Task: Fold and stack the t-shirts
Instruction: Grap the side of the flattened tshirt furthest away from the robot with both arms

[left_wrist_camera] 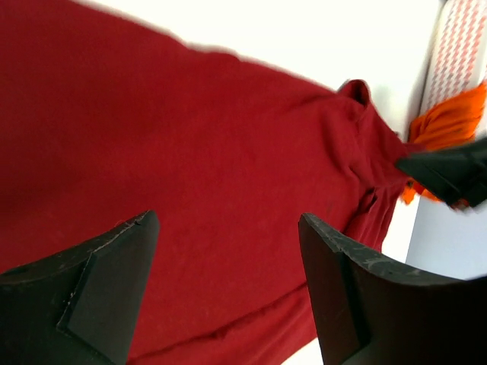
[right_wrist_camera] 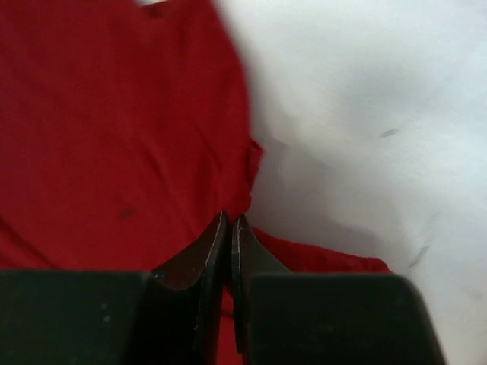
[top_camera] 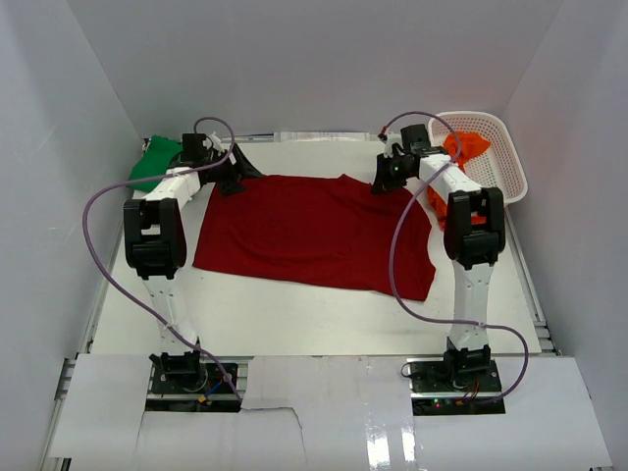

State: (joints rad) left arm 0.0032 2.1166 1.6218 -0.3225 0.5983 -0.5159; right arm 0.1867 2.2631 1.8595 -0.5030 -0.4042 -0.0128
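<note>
The dark red t-shirt (top_camera: 314,231) lies spread flat across the middle of the table (top_camera: 294,319). My left gripper (top_camera: 234,179) hovers open over its far left corner. In the left wrist view the gripper (left_wrist_camera: 227,220) has both jaws wide apart with only red cloth (left_wrist_camera: 190,137) below. My right gripper (top_camera: 385,177) is at the shirt's far right corner. In the right wrist view it (right_wrist_camera: 230,219) is shut, pinching the red cloth (right_wrist_camera: 99,129) at its edge. A bright green t-shirt (top_camera: 157,162) lies bunched at the far left. The orange t-shirt (top_camera: 466,147) hangs out of the basket.
A white lattice basket (top_camera: 510,167) stands at the far right corner, also seen in the left wrist view (left_wrist_camera: 456,53) with orange cloth (left_wrist_camera: 449,122) beside it. White walls close in the table on three sides. Purple cables loop from both arms.
</note>
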